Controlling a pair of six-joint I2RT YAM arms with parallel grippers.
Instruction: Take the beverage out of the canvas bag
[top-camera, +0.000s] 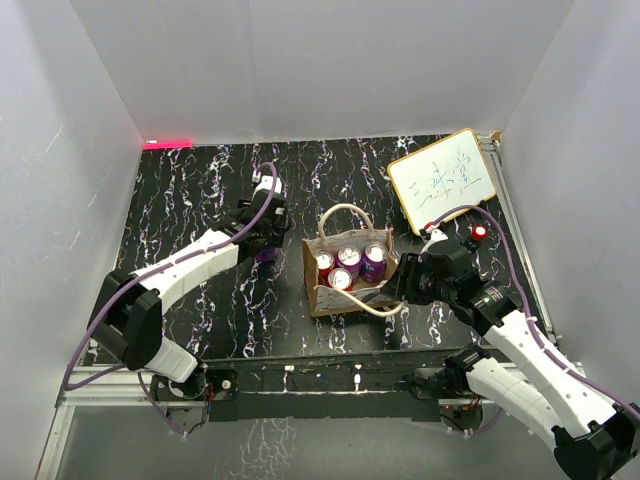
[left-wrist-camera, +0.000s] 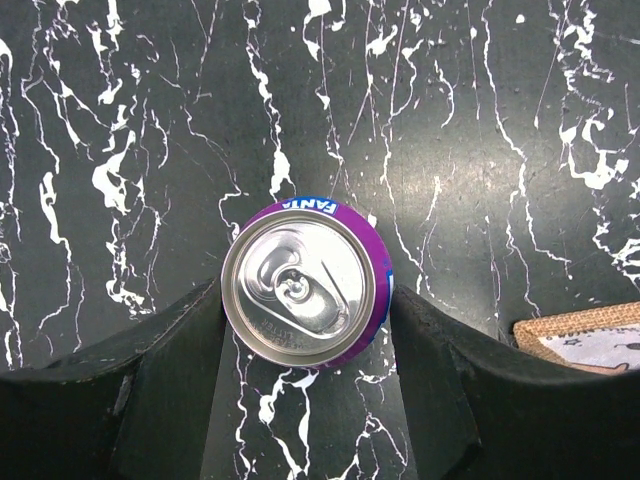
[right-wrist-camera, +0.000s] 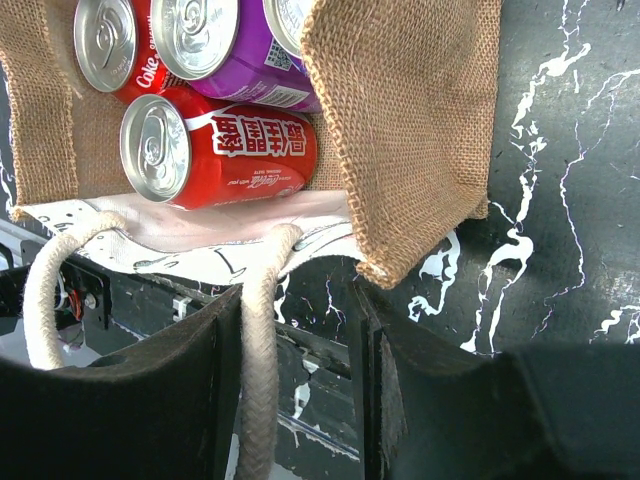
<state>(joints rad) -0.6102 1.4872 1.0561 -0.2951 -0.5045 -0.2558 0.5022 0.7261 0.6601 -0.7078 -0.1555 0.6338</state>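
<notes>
Filling the canvas bag (top-camera: 322, 298), four cans (top-camera: 349, 257); whiteboard (top-camera: 442, 180) behind, purple can (left-wrist-camera: 305, 285) left

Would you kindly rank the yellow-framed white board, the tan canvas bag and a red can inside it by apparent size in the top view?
Largest, about alike: yellow-framed white board, tan canvas bag.
Smallest: red can.

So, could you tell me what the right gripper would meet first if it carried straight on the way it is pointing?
The cream handle lies between the right gripper's fingers; straight ahead it would probably meet the canvas bag's near wall first.
</notes>
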